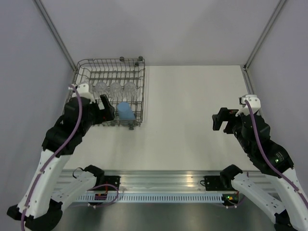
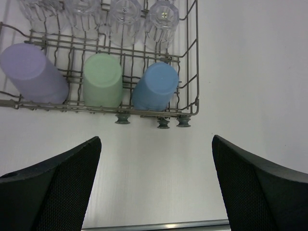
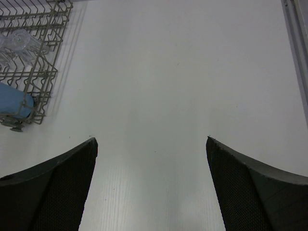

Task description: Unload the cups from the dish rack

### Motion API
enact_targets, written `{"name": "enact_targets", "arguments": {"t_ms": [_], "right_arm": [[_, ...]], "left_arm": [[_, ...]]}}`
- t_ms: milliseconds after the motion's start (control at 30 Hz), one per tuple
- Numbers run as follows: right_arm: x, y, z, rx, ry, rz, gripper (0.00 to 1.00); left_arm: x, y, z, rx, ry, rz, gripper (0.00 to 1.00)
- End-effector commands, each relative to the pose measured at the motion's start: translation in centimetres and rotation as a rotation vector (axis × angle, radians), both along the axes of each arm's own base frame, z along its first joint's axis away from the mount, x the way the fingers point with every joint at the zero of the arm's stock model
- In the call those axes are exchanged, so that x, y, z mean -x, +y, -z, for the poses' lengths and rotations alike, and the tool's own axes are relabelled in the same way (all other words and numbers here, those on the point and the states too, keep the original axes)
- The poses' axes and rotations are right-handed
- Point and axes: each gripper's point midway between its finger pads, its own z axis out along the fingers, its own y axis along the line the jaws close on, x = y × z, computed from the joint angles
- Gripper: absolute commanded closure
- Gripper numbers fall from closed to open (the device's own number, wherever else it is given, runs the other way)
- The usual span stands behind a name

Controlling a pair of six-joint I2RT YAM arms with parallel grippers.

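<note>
The dish rack (image 2: 194,57) fills the upper left, cups inside. The left gripper (image 2: 156,138), spread wide, faces the blue cup (image 2: 156,86). It should straddle the cup squarely and close gently. The right gripper (image 3: 150,139) hovers spread.

We record even, diffuse light from above; the white table (image 1: 192,110) reads bright. The dish rack (image 1: 143,91) throws a faint, soft shadow rightward near the far-left corner.
</note>
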Motion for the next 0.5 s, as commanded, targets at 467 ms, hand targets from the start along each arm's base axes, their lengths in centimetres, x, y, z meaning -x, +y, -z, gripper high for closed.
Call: {"name": "enact_targets", "arguments": {"t_ms": [467], "right_arm": [[1.6, 1.7, -0.3, -0.071, 0.007, -0.114, 0.02]], "left_arm": [[-11.3, -5.3, 7.2, -0.137, 0.303, 0.035, 0.0]]}}
